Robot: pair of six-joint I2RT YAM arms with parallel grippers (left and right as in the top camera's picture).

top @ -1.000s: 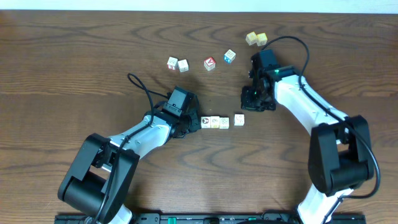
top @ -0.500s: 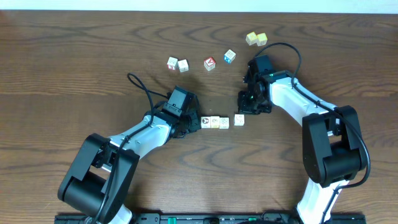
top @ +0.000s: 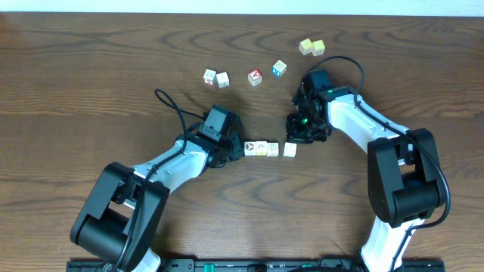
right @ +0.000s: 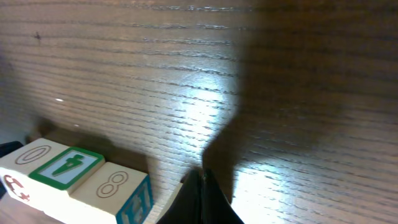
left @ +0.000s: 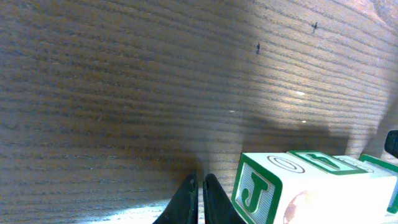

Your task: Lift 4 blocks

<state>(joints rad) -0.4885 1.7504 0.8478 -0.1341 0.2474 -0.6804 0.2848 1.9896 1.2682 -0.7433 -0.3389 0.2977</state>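
Observation:
Four white picture blocks lie in a row at mid-table: three touching, block (top: 250,148), block (top: 261,149) and block (top: 272,149), and a fourth block (top: 290,149) a small gap to their right. My left gripper (top: 238,147) is shut and empty, its tips (left: 200,198) on the wood just left of the J-faced end block (left: 261,190). My right gripper (top: 294,136) is also shut and empty, just above the fourth block. In the right wrist view its tips (right: 202,179) stand beside the 8-marked block (right: 111,186), and a pale block edge (right: 176,194) shows at the fingers.
Farther back lie two white cubes with pink-red edges (top: 215,78), a red-faced cube (top: 255,77), a blue-sided cube (top: 279,69) and two pale yellow cubes (top: 311,47). A black cable (top: 170,106) loops behind the left arm.
The right gripper has moved left and nearer, down towards the row's right end. The fourth block has shifted slightly towards me. The left arm has stayed still.

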